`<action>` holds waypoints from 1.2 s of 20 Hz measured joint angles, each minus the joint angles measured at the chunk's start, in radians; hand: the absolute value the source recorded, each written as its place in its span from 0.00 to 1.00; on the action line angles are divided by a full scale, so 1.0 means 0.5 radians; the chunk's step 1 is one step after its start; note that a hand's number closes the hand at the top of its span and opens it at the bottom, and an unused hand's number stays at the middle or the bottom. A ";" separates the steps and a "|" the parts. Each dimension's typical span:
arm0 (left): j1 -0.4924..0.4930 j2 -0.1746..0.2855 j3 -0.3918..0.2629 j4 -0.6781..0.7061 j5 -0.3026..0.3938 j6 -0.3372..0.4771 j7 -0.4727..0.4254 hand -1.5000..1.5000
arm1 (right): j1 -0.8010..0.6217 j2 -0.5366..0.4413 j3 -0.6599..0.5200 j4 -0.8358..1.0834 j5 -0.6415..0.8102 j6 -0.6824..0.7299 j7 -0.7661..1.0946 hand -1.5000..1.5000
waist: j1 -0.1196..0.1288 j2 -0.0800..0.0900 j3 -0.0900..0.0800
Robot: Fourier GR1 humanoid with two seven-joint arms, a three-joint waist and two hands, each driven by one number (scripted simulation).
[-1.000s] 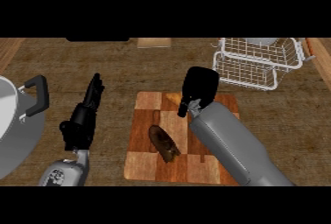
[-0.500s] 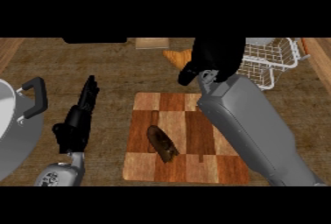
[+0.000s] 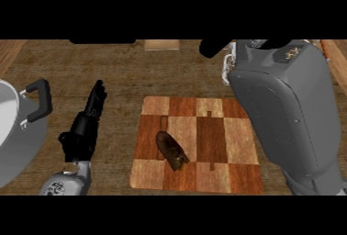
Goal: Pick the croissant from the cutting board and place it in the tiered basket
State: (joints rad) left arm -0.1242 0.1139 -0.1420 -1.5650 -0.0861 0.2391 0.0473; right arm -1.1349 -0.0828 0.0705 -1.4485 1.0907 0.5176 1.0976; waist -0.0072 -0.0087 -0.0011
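A dark brown item [image 3: 172, 149] lies on the checkered wooden cutting board [image 3: 217, 137], left of its middle, with nothing touching it. My right forearm [image 3: 284, 114] rises large over the board's right side. Only black parts of the right hand [image 3: 214, 47] show at the top edge, far above the dark brown item. Just a few white wires of the tiered basket [image 3: 227, 69] peek out beside the forearm; the rest is hidden behind it. Left of the board my left hand [image 3: 85, 126] rests open with its fingers straight and pointing away.
A large grey pot [image 3: 10, 137] with a black handle [image 3: 41, 98] stands at the left edge, close to my left hand. A light wooden block [image 3: 161, 44] sits at the far edge of the counter.
My right arm has lifted up and away from the board, its hand moving to the top edge and covering the basket. The right hand has lifted the golden croissant off the board. The left hand has not moved.
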 measured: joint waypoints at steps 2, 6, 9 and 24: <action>-0.015 -0.020 -0.009 0.023 -0.025 0.021 -0.021 0.50 | -0.037 -0.002 -0.087 0.038 0.019 0.000 -0.022 1.00 | 0.007 0.006 0.000; -0.056 -0.021 0.001 0.036 -0.018 -0.004 -0.004 0.50 | -0.100 -0.022 -0.191 0.158 0.094 -0.006 -0.070 1.00 | 0.018 0.013 0.000; -0.089 -0.025 0.019 0.057 -0.017 -0.006 0.001 0.50 | -0.112 -0.081 -0.258 0.258 0.153 -0.029 -0.123 1.00 | 0.023 0.017 0.000; -0.112 -0.065 0.044 0.123 -0.032 -0.038 -0.048 0.50 | -0.051 -0.409 -0.461 0.818 0.294 -0.316 -0.404 0.00 | 0.036 0.024 0.002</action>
State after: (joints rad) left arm -0.1802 0.0816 -0.1202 -1.5035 -0.1020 0.2203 0.0235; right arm -1.1603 -0.2870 -0.1600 -1.0398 1.2377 0.3596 0.8954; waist 0.0110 0.0032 -0.0002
